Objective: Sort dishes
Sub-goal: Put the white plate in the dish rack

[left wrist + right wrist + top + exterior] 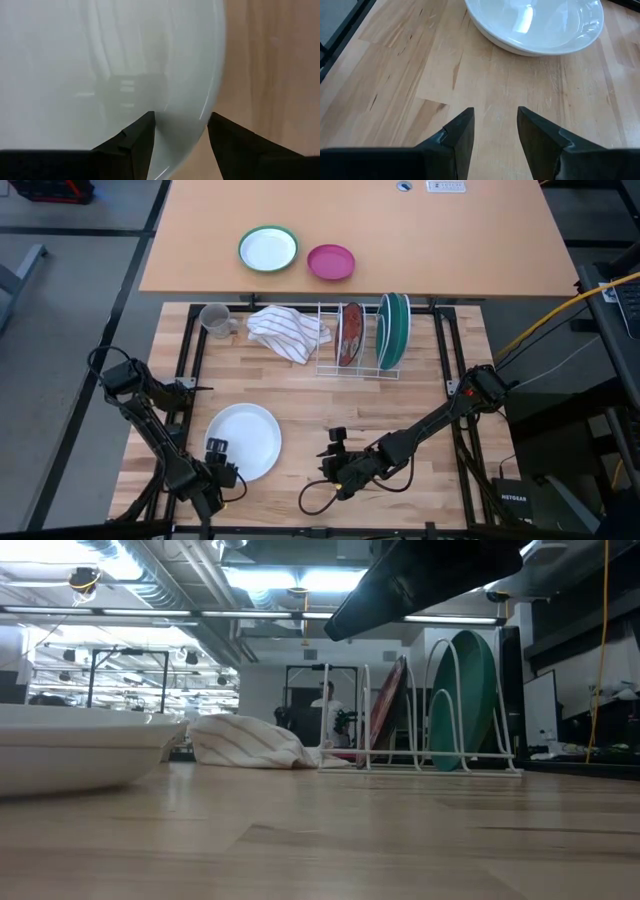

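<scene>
A white plate (pixel 245 440) lies flat on the wooden table near its front left; it also shows in the low view (pixel 70 748). My left gripper (pixel 216 452) is open at the plate's near left rim, one finger over the plate's inside and one outside the rim (pixel 182 125). My right gripper (pixel 335 452) is open and empty, to the right of the white plate (pixel 535 25) and pointing toward it. A red-brown plate (pixel 350 335) and a dark green plate (pixel 393 330) stand on edge in a wire rack (pixel 360 368). My left gripper stands astride the white plate's rim (pixel 212 95), coming from the table's left side. One finger (pixel 142 132) is above the inner surface and the other (pixel 227 135) is beyond the rim. I cannot tell whether either finger touches the plate, which lies flat on the table.
A striped white cloth (pixel 288 332) and a grey mug (pixel 214 320) lie at the back, left of the rack. A small green-rimmed plate (pixel 268 248) and a pink bowl (pixel 331 262) sit on the farther table. Bare wood lies between my right gripper and the rack.
</scene>
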